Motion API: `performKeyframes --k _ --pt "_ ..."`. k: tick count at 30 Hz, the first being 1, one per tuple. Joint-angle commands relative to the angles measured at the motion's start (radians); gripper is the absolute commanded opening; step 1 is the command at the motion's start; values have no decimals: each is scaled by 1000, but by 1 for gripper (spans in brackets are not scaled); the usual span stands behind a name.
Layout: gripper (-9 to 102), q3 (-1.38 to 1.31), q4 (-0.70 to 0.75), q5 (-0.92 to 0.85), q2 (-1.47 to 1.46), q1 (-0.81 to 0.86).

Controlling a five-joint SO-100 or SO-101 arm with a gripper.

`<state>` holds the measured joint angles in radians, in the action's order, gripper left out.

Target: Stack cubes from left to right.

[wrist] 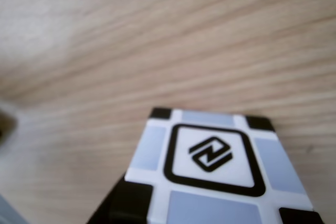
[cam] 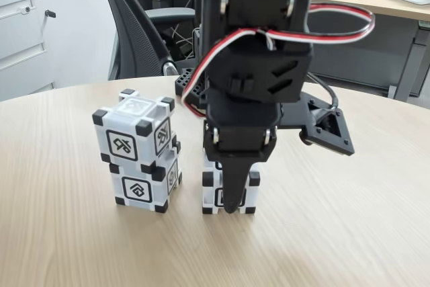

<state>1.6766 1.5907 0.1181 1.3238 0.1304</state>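
Two white cubes with black corners stand stacked at the left of the fixed view, the upper cube (cam: 134,132) turned slightly on the lower cube (cam: 144,187). A third cube (cam: 212,191) rests on the wooden table just to their right. My gripper (cam: 232,199) points straight down over it, with one black finger (cam: 234,189) hanging in front of the cube's front face and the other hidden behind. The wrist view looks down closely on one of this cube's side faces (wrist: 210,163) and its black-framed symbol.
The round wooden table (cam: 349,233) has free room to the right and front. The arm's black base and a bracket (cam: 329,129) sit behind on the right. An office chair (cam: 134,31) and cabinets stand beyond the table's far edge.
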Motion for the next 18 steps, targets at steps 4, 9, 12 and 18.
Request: performKeyframes --k 4,9,12,18 --pt "0 -34 17 -12 150 12" --pt "0 -34 18 -31 293 12" --pt "0 -34 18 -38 362 11" --pt "0 -34 18 -80 499 11"
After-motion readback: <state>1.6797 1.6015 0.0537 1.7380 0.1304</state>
